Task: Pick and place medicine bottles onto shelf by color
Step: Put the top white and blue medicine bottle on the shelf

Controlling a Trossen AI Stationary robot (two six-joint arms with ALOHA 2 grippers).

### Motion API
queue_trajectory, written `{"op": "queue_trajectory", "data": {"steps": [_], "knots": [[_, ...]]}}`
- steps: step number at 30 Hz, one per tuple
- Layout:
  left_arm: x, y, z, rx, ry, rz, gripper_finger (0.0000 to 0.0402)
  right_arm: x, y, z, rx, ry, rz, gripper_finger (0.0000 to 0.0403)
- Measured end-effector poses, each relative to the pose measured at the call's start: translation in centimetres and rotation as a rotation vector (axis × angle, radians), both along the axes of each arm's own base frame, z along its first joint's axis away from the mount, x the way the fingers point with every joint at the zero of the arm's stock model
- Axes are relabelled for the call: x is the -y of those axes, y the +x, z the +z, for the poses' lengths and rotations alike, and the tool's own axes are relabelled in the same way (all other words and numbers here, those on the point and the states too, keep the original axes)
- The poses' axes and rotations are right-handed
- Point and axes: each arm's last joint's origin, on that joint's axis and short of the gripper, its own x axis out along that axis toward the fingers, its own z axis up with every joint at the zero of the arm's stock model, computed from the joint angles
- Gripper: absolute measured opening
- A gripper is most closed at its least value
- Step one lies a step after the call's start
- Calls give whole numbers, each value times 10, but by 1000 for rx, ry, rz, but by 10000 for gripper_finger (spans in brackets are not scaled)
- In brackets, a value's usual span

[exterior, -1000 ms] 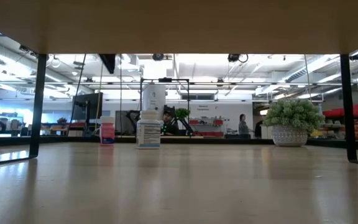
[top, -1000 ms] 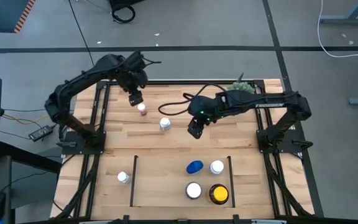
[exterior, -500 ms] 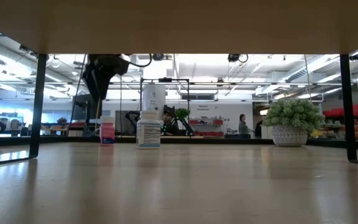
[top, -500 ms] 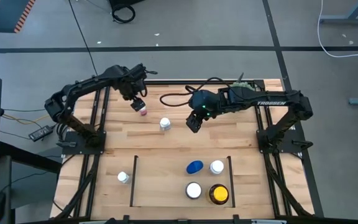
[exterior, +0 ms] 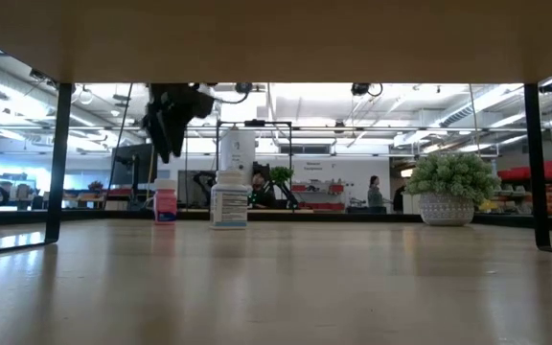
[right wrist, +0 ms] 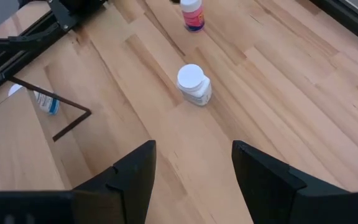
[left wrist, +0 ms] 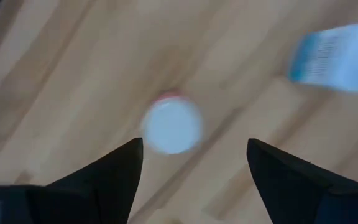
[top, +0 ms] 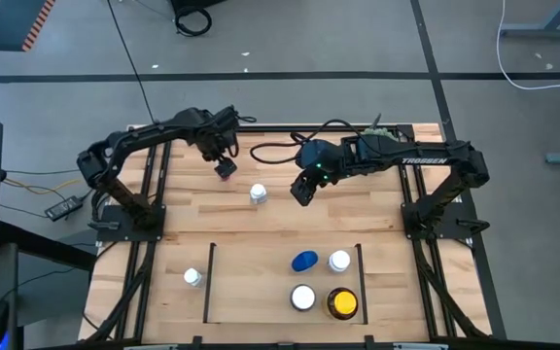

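Observation:
The reddish bottle [exterior: 165, 202] with a white cap [left wrist: 171, 126] stands near the table's far left. My left gripper [exterior: 171, 144] hangs open just above it, fingers [left wrist: 114, 177] wide apart, touching nothing; in the high view it [top: 224, 163] covers the bottle. A white bottle [top: 258, 193] stands to the right of it. My right gripper [top: 302, 192] hovers open beyond that white bottle [right wrist: 194, 84]. On the shelf [top: 251, 292] stand a blue bottle [top: 304, 261], two white-capped ones [top: 339, 261] [top: 303, 297] and the amber, yellow-capped one [top: 341, 303]. Another white bottle [top: 192, 277] stands left of the shelf.
A spiky green plant [exterior: 453, 187] in a white pot sits at the far right corner [top: 382, 134]. Black frame rails [top: 154, 194] run along both table sides. Bare wood lies between the far bottles and the shelf's black side bars [top: 209, 282].
My left gripper has come down over the reddish bottle, entering the low view from above. My right gripper has drawn back a little toward the far edge. No bottle has moved.

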Motion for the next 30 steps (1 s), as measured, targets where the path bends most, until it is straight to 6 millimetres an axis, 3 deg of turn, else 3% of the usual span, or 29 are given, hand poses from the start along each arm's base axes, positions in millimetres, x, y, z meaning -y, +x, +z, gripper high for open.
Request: {"op": "queue_trajectory", "data": {"steps": [6,12,20,30], "knots": [[32,32,22,137,10,-222,291,0,0,0,0,0,0,218],[66,58,11,136,7,-355,291,0,0,0,-1,0,1,218],[71,80,-5,161,44,-285,291,0,0,0,-1,-1,1,218],[69,87,-11,186,64,-229,291,0,0,0,-3,5,15,218]]}}
